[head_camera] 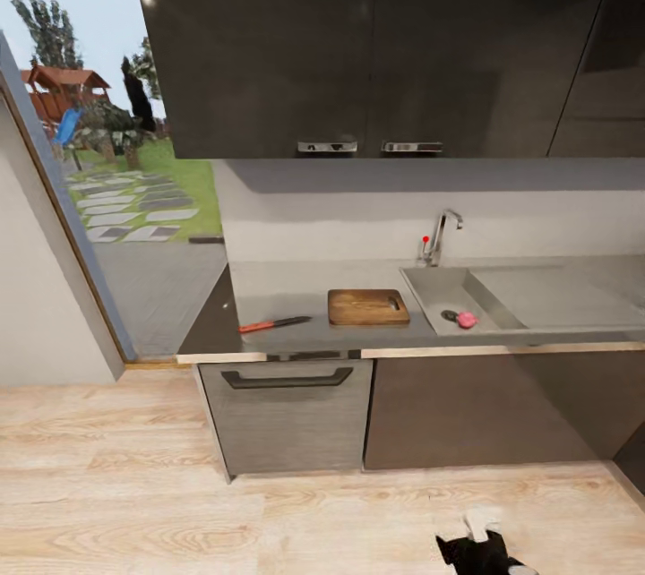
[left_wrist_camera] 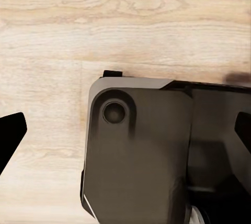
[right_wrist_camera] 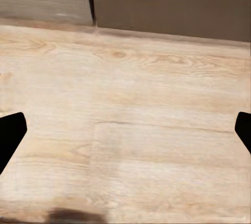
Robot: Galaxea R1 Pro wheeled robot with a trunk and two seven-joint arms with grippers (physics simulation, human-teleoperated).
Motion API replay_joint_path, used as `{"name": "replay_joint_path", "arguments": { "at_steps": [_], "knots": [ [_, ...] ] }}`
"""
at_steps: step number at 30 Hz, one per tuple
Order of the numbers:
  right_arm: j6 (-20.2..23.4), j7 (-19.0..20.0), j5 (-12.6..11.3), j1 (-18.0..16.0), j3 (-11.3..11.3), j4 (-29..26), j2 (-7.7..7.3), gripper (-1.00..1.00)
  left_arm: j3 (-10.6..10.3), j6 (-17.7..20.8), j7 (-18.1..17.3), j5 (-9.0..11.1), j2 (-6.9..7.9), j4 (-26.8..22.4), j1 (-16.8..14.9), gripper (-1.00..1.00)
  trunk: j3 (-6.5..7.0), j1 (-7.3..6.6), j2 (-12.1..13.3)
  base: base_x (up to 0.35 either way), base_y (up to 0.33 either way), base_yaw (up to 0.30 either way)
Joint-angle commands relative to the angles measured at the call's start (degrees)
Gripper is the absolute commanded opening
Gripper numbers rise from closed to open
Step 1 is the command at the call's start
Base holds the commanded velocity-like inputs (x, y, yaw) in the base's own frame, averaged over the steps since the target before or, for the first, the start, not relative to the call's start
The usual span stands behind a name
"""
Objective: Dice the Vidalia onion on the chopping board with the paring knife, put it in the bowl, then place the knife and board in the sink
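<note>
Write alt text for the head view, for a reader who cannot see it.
A grey countertop under dark wall cabinets holds a paring knife left of a wooden chopping board. To the right, a pink Vidalia onion lies in the sink beside the drain, below a chrome tap. Wood floor fills the foreground.

On the countertop [head_camera: 296,288] lie one chopping board [head_camera: 367,307] at 3 o'clock of one paring knife [head_camera: 273,323]. One sink [head_camera: 452,288] holds one Vidalia onion [head_camera: 467,320] and carries one tap [head_camera: 441,237]. Overhead, two cabinet handles [head_camera: 327,146] show, and one drawer handle [head_camera: 287,377] below.
</note>
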Motion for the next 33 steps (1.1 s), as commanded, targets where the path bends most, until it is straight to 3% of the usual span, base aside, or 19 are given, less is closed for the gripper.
{"name": "replay_joint_path", "arguments": {
  "at_steps": [1, 4, 5, 7, 13, 19, 23, 25, 28, 33],
  "knots": [
    [-1.13, 0.12, 0.49, 2.57, -0.29, 0.05, -0.04, 1.00, 0.34, -0.09, -0.04, 0.15, -0.05, -0.07, -0.01, 1.00, -0.10, 0.04, -0.12, -0.004, 0.000, 0.000],
    [-2.68, 0.03, 0.50, 8.04, -0.25, 0.08, 0.17, 1.00, 0.41, -0.09, -0.04, 0.16, -0.11, -0.15, -0.01, 1.00, -0.10, 0.04, -0.12, -0.002, 0.000, 0.000],
    [-5.94, -0.07, 0.49, 15.46, -0.24, 0.09, 1.07, 1.00, 0.46, -0.09, -0.04, 0.16, -0.27, -0.41, -0.01, 1.00, -0.10, 0.04, -0.12, 0.000, 0.000, 0.000],
    [-10.36, -0.17, 0.47, 21.35, -0.23, 0.09, 2.16, 1.00, 0.52, -0.09, -0.04, 0.18, -0.44, -0.67, -0.01, 1.00, -0.10, 0.04, -0.12, 0.000, 0.000, 0.000],
    [-19.75, -0.67, 0.28, 32.18, -0.35, 0.07, 3.47, 1.00, 0.54, -0.09, -0.04, 0.25, -0.72, -0.78, -0.02, 1.00, -0.10, 0.04, -0.12, 0.000, 0.000, 0.000],
    [-20.66, -6.38, -0.62, 33.78, -1.61, -1.52, 3.34, 1.00, 0.55, -0.09, 0.00, 0.19, -0.97, -0.86, -0.08, 1.00, -0.10, 0.04, -0.12, 0.000, 0.000, 0.000],
    [-19.44, -12.86, -1.11, 33.94, -2.02, -7.89, 2.94, 1.00, 0.55, -0.09, 0.03, 0.21, -1.00, -0.96, -0.20, 1.00, -0.10, 0.04, -0.12, 0.000, 0.000, 0.000],
    [-16.56, -14.44, -1.22, 33.93, -2.09, -13.15, 2.86, 1.00, 0.55, -0.09, 0.04, 0.23, -1.01, -1.03, -0.24, 1.00, -0.10, 0.04, -0.12, 0.000, 0.000, 0.000],
    [-8.86, -15.42, -1.38, 33.93, -2.14, -23.79, 2.74, 1.00, 0.55, -0.09, 0.04, 0.29, -1.01, -1.82, -0.26, 1.00, -0.10, 0.04, -0.12, 0.000, 0.000, 0.000],
    [-3.02, -14.97, -1.96, 33.93, -2.16, -33.43, 2.80, 1.00, 0.50, -0.15, 0.04, 0.33, -0.97, -2.70, -0.27, 1.00, -0.10, 0.04, -0.12, 0.000, 0.000, 0.000]
  ]
}}
